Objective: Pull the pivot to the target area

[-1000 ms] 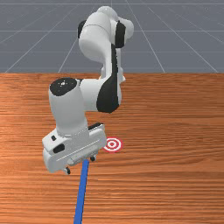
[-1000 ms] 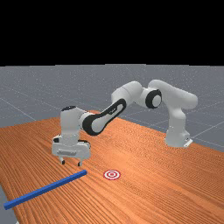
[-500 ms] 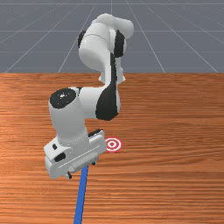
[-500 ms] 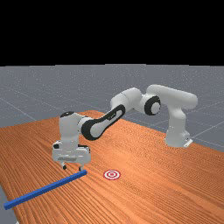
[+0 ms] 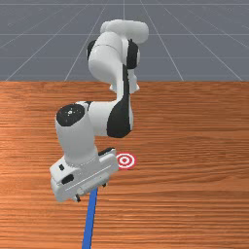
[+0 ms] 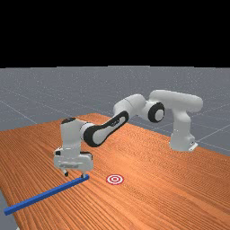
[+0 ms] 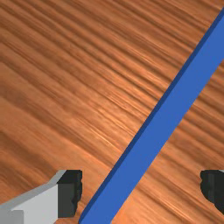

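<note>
Open and a little above the table, my gripper (image 5: 91,191) hangs over the near-arm end of a long blue bar (image 5: 89,219) in the front view. In the far view the gripper (image 6: 75,174) is close to the bar's right end, and the blue bar (image 6: 47,194) lies flat on the wood. The wrist view has the blue bar (image 7: 162,127) running slantwise between the spread fingers of the gripper (image 7: 141,191), with wood visible on both sides of it. A red-and-white ringed target (image 5: 124,160) is on the table, right of the hand in the front view.
The wooden table (image 5: 194,146) extends around the bar and target. At the far view's left, the bar's other end lies near the table edge (image 6: 11,204). The arm's base (image 6: 182,141) stands at the far view's right.
My hand has come down toward the bar, with most of the drop in the first half second. The bar and the target have stayed where they were.
</note>
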`<state>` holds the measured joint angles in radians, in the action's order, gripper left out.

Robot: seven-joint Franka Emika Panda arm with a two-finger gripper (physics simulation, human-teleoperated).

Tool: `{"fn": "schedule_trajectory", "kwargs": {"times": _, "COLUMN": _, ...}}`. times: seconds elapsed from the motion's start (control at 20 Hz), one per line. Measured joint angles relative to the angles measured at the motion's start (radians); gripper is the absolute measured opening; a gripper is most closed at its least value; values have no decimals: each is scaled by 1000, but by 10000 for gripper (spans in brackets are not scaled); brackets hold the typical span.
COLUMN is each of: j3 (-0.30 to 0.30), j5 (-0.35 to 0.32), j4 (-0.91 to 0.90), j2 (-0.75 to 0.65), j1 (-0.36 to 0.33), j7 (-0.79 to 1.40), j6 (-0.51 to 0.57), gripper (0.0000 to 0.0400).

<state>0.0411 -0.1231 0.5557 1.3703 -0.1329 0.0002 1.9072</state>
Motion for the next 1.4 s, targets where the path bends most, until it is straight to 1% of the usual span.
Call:
{"fn": "schedule_trajectory", "kwargs": {"times": 0.2, "j3": -1, "j5": 2, "j4": -30, "j2": 19, "j1": -1, "j7": 0, "j6": -10, "gripper": 400}}
{"fn": "schedule_trajectory", "kwargs": {"times": 0.25, "j3": -2, "j5": 2, "j4": -9, "j2": 3, "j1": -1, "j7": -10, "j6": -9, "gripper": 243}}
{"fn": "schedule_trajectory", "kwargs": {"times": 0.3, "j3": -2, "j5": 3, "j4": 15, "j2": -19, "j1": 0, "j7": -20, "j6": -8, "gripper": 148}}
{"fn": "schedule_trajectory", "kwargs": {"times": 0.35, "j3": -2, "j5": 4, "j4": 36, "j2": -41, "j1": 0, "j7": -29, "j6": -10, "gripper": 90}}
{"fn": "schedule_trajectory", "kwargs": {"times": 0.4, "j3": 51, "j5": 57, "j4": 126, "j2": -103, "j1": 34, "j7": 6, "j6": 17, "gripper": 55}}
{"fn": "schedule_trajectory", "kwargs": {"times": 0.45, "j3": -6, "j5": -6, "j4": 271, "j2": -183, "j1": 4, "j7": -58, "j6": 140, "gripper": 33}}
{"fn": "schedule_trajectory", "kwargs": {"times": 0.5, "j3": -10, "j5": -12, "j4": 327, "j2": -218, "j1": 3, "j7": -67, "j6": 190, "gripper": 20}}
{"fn": "schedule_trajectory", "kwargs": {"times": 0.6, "j3": -5, "j5": -7, "j4": 338, "j2": -251, "j1": 6, "j7": -60, "j6": 149, "gripper": 7}}
{"fn": "schedule_trajectory", "kwargs": {"times": 0.65, "j3": 36, "j5": 38, "j4": 533, "j2": -366, "j1": 38, "j7": -26, "j6": 182, "gripper": 4}}
{"fn": "schedule_trajectory", "kwargs": {"times": 0.7, "j3": 45, "j5": 44, "j4": 811, "j2": -521, "j1": 48, "j7": -37, "j6": 307, "gripper": 3}}
{"fn": "schedule_trajectory", "kwargs": {"times": 0.75, "j3": 21, "j5": -22, "j4": 1058, "j2": -664, "j1": 22, "j7": -55, "j6": 408, "gripper": 2}}
{"fn": "schedule_trajectory", "kwargs": {"times": 0.8, "j3": 21, "j5": -27, "j4": 1248, "j2": -775, "j1": 15, "j7": -81, "j6": 487, "gripper": 1}}
{"fn": "schedule_trajectory", "kwargs": {"times": 0.85, "j3": 44, "j5": -46, "j4": 1474, "j2": -907, "j1": 27, "j7": -8, "j6": 588, "gripper": 1}}
{"fn": "schedule_trajectory", "kwargs": {"times": 0.9, "j3": -35, "j5": -167, "j4": 1607, "j2": -997, "j1": -76, "j7": -308, "j6": 566, "gripper": 0}}
{"fn": "schedule_trajectory", "kwargs": {"times": 0.95, "j3": -2, "j5": -129, "j4": 1783, "j2": -1107, "j1": -57, "j7": -291, "j6": 661, "gripper": 0}}
{"fn": "schedule_trajectory", "kwargs": {"times": 1.0, "j3": 3, "j5": -245, "j4": 1913, "j2": -1201, "j1": -102, "j7": -460, "j6": 601, "gripper": 0}}
{"fn": "schedule_trajectory", "kwargs": {"times": 1.05, "j3": 54, "j5": -243, "j4": 2075, "j2": -1322, "j1": -99, "j7": -513, "j6": 631, "gripper": 0}}
{"fn": "schedule_trajectory", "kwargs": {"times": 1.1, "j3": 62, "j5": -43, "j4": 2133, "j2": -1446, "j1": -98, "j7": -424, "j6": 626, "gripper": 0}}
{"fn": "schedule_trajectory", "kwargs": {"times": 1.15, "j3": 68, "j5": -67, "j4": 2102, "j2": -1527, "j1": -107, "j7": -328, "j6": 513, "gripper": 0}}
{"fn": "schedule_trajectory", "kwargs": {"times": 1.2, "j3": 94, "j5": -63, "j4": 2164, "j2": -1620, "j1": -116, "j7": -370, "j6": 491, "gripper": 0}}
{"fn": "schedule_trajectory", "kwargs": {"times": 1.25, "j3": 53, "j5": -27, "j4": 2097, "j2": -1562, "j1": -130, "j7": -215, "j6": 528, "gripper": 0}}
{"fn": "schedule_trajectory", "kwargs": {"times": 1.3, "j3": 42, "j5": -39, "j4": 1973, "j2": -1458, "j1": -114, "j7": -174, "j6": 514, "gripper": 0}}
{"fn": "schedule_trajectory", "kwargs": {"times": 1.35, "j3": 36, "j5": -268, "j4": 1721, "j2": -1275, "j1": -136, "j7": -406, "j6": 264, "gripper": 0}}
{"fn": "schedule_trajectory", "kwargs": {"times": 1.4, "j3": 37, "j5": -72, "j4": 1612, "j2": -1194, "j1": -77, "j7": -43, "j6": 427, "gripper": 0}}
